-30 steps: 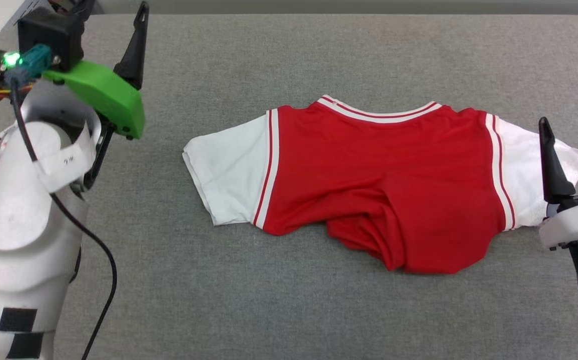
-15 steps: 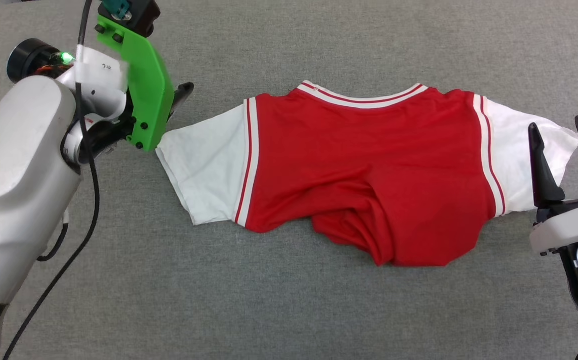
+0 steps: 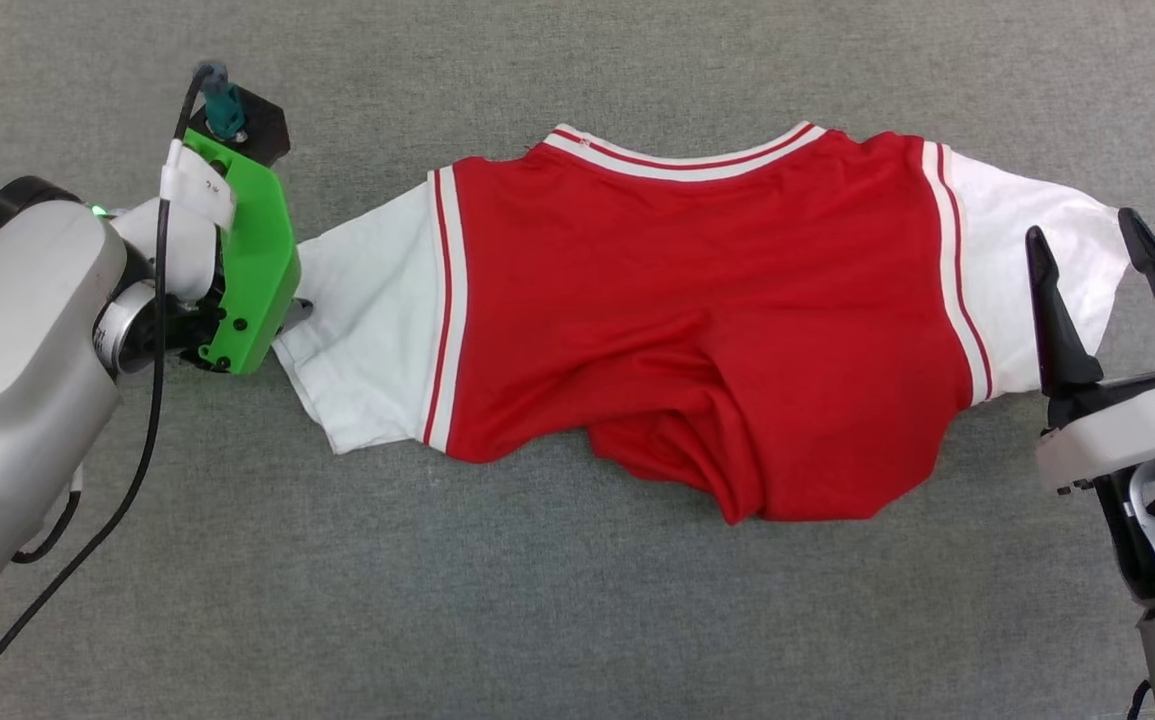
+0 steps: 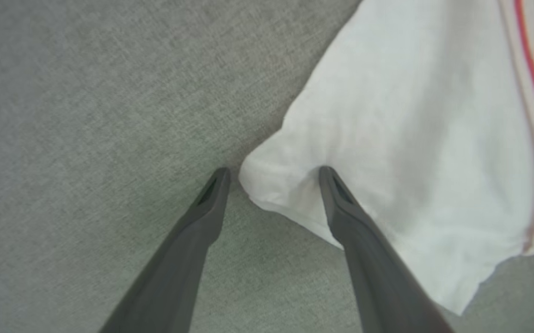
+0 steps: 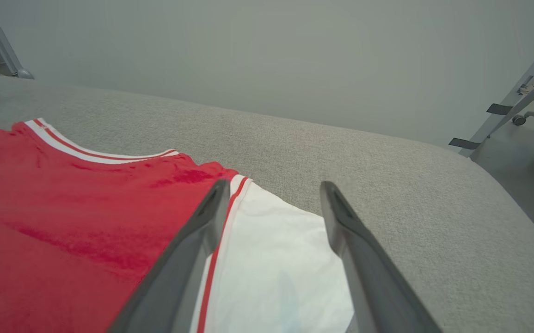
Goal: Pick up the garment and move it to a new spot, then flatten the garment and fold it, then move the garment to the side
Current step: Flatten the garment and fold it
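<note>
- Red garment in the middle of the grey cloth-covered table, collar toward the far edge, sleeves out to left and right.
- Body plain red, short sleeves white, with red-and-white striped trim along the collar and down both sleeve seams.
- Upper part fairly smooth; lower part bunched into folds at the near edge, right of centre (tucked under or merely rumpled, hard to say which).
- Left gripper low at the outer corner of the left sleeve, fingers spread wide. One tip on the white cloth with a small dimple there, the other over bare table just beside the sleeve edge, the corner between them. Nothing clamped.
- Green bracket and black cable at the left wrist, in the head view covering nearly all of those fingers.
- Right gripper at the right sleeve, fingers wide apart and pointing away from the robot. In the right wrist view raised above the cloth, one finger across the striped seam, the other near the sleeve's outer edge. Empty.
</note>
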You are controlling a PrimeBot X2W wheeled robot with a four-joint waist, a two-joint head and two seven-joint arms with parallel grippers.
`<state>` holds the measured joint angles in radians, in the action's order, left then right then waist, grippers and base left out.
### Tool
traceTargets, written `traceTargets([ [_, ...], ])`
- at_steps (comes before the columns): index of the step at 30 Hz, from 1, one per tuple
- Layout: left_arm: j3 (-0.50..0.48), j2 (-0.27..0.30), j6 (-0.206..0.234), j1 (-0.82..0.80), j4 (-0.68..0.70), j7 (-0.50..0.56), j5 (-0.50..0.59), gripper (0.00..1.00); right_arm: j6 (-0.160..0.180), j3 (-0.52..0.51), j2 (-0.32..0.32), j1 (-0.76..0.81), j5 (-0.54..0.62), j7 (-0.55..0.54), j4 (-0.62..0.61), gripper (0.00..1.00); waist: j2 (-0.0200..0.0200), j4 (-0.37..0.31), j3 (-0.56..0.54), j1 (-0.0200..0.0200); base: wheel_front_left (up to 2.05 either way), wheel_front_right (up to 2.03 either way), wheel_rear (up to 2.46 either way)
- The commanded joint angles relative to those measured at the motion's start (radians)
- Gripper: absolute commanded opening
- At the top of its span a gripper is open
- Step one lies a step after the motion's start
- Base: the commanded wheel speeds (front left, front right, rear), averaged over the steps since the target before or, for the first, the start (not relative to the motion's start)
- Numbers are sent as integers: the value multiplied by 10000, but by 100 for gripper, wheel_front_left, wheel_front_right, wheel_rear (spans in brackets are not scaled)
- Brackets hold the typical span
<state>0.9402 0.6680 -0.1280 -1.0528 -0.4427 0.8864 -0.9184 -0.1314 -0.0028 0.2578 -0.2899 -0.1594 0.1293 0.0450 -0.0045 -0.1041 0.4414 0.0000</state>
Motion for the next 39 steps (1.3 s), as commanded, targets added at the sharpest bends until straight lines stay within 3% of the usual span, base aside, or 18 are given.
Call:
traceTargets([
  [1,245,93,-26,78,-179,76,-84,100,7,24,18,-172,-45,96,67,100,45,-78,97,0,0,0,0],
  [4,532,17,-26,200,-423,27,-277,100,7,53,61,-233,-71,107,129,100,45,-82,134,0,0,0,0],
  [5,645,-4,-26,221,-459,35,-313,69,7,66,85,-257,-89,114,159,100,45,-81,135,0,0,0,0],
  [6,797,-15,-26,217,-468,-18,-349,0,7,81,81,-275,-82,103,166,100,45,-67,131,0,0,0,0],
  [15,1119,304,-26,-20,-657,-1443,-737,0,7,-94,592,-314,-54,-140,125,100,45,202,-493,0,0,0,0],
  [25,959,988,-27,-46,-547,-2993,-1094,0,7,-173,2241,-1122,-470,-1338,-707,100,45,690,-978,0,0,0,0],
  [31,996,1105,-27,-139,-184,-3434,-999,0,7,1070,3772,-2027,-1729,-3659,-781,100,45,977,-847,0,0,0,0],
  [37,1009,965,-17,-337,197,-3726,-792,0,7,2604,5330,-3127,-4242,-7086,-285,100,45,1225,-553,0,0,0,0],
  [39,989,923,1,-406,307,-3786,-757,0,7,2927,5539,-3430,-5048,-8132,-40,100,45,1289,-447,0,0,0,0],
])
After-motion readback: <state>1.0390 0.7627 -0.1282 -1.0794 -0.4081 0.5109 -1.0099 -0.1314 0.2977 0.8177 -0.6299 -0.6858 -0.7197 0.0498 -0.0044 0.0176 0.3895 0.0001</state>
